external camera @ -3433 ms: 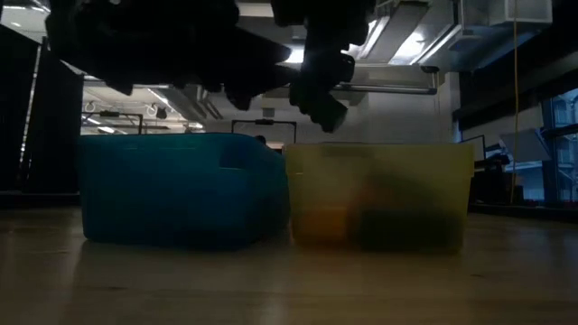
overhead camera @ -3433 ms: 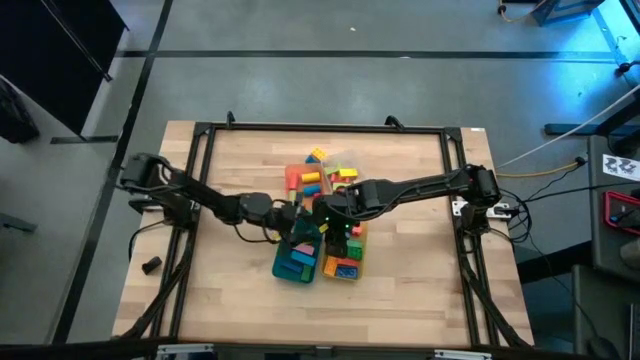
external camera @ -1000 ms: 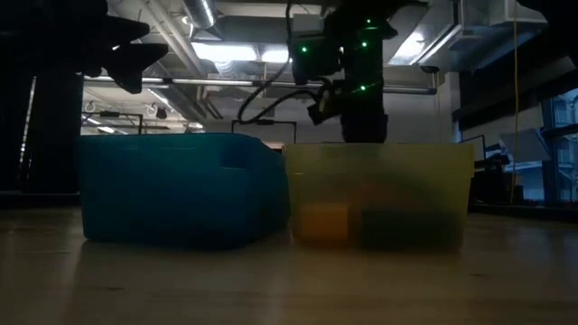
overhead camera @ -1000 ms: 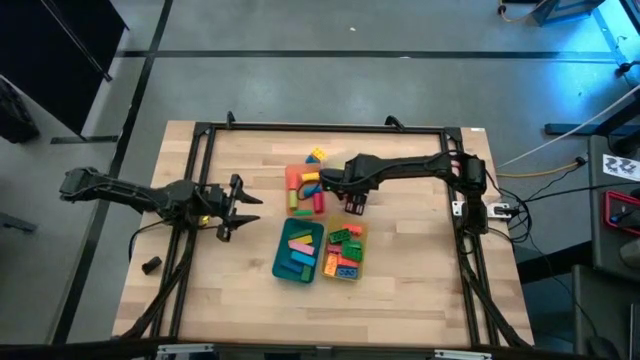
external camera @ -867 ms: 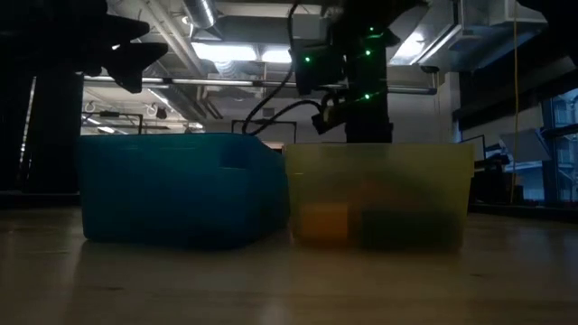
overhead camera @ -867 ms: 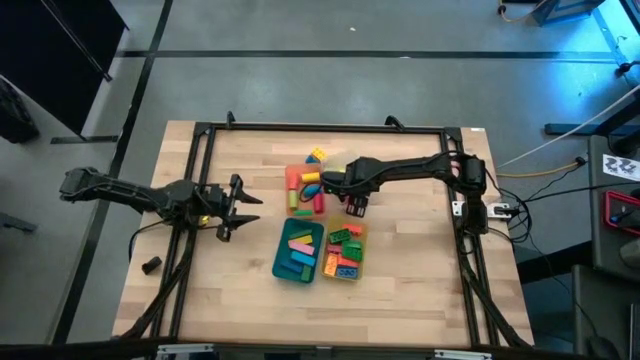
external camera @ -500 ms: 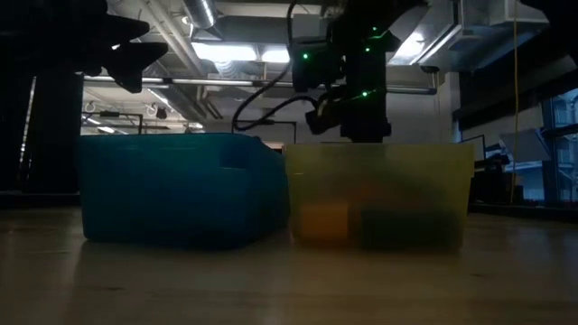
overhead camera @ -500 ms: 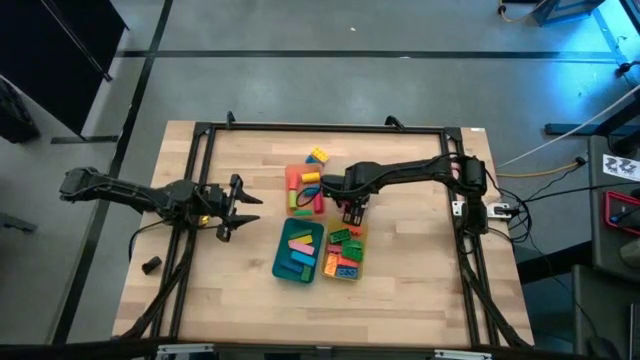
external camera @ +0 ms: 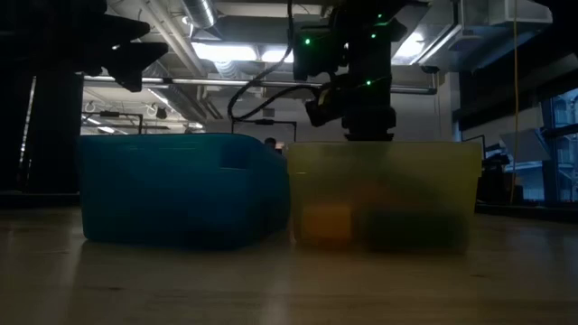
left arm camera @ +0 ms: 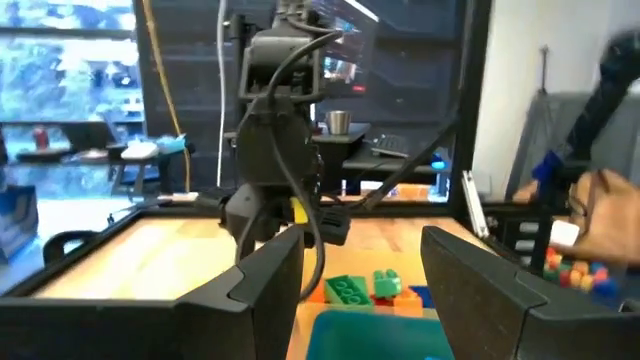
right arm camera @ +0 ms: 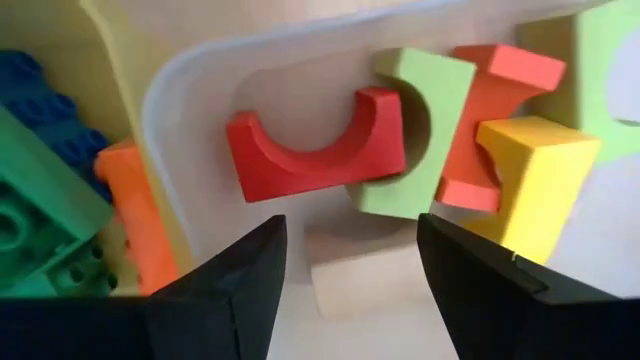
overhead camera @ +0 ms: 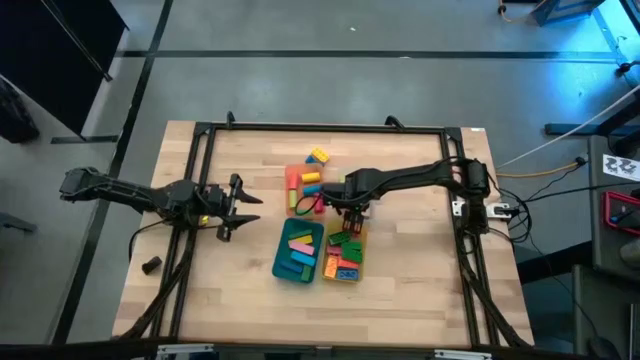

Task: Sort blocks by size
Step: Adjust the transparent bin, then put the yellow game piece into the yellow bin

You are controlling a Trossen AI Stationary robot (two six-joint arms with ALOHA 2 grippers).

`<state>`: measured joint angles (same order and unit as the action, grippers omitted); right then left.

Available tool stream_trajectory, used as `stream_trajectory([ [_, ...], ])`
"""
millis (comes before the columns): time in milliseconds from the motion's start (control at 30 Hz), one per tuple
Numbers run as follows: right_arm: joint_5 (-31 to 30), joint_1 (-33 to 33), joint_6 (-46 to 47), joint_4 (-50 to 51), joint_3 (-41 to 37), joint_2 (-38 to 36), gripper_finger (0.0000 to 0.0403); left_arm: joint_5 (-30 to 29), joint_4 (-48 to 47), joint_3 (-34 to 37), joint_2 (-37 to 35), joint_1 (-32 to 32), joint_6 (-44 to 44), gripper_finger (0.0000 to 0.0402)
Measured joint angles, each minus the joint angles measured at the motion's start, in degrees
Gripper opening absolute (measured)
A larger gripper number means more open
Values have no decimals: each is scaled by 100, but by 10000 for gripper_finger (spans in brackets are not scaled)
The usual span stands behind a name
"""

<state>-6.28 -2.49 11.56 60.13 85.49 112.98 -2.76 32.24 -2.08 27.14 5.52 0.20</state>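
The wooden table (overhead camera: pixel 400 290) carried four trays clustered at its middle. The right arm reached in from the right, and the right gripper (overhead camera: pixel 349 213) hung over the seam between the clear tray (right arm camera: pixel 190 95) and the yellow tray (overhead camera: pixel 343 257), its fingers (right arm camera: pixel 215 290) spread wide and holding nothing. Directly under it in the clear tray lay a red arch block (right arm camera: pixel 315 145), long axis crossing the gap between the fingers, its hollow facing away from them; a light-green block (right arm camera: pixel 425 130), an orange block (right arm camera: pixel 490 100) and a yellow block (right arm camera: pixel 530 160) touched beside it. Green bricks (overhead camera: pixel 343 238) lay in the yellow tray, pink and blue bars in the teal tray (overhead camera: pixel 282 266). The left gripper (overhead camera: pixel 240 208) waited well to the left, open and empty.
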Motion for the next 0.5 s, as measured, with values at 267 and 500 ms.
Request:
stream_trajectory([
  [267,-172,-12,-2,-10,4,-853,225,-776,-71,-59,22,-319,-465,194],
  [500,-1661,-76,-386,-413,7,-1498,225,-1248,-1346,-1007,470,-1282,-662,194],
])
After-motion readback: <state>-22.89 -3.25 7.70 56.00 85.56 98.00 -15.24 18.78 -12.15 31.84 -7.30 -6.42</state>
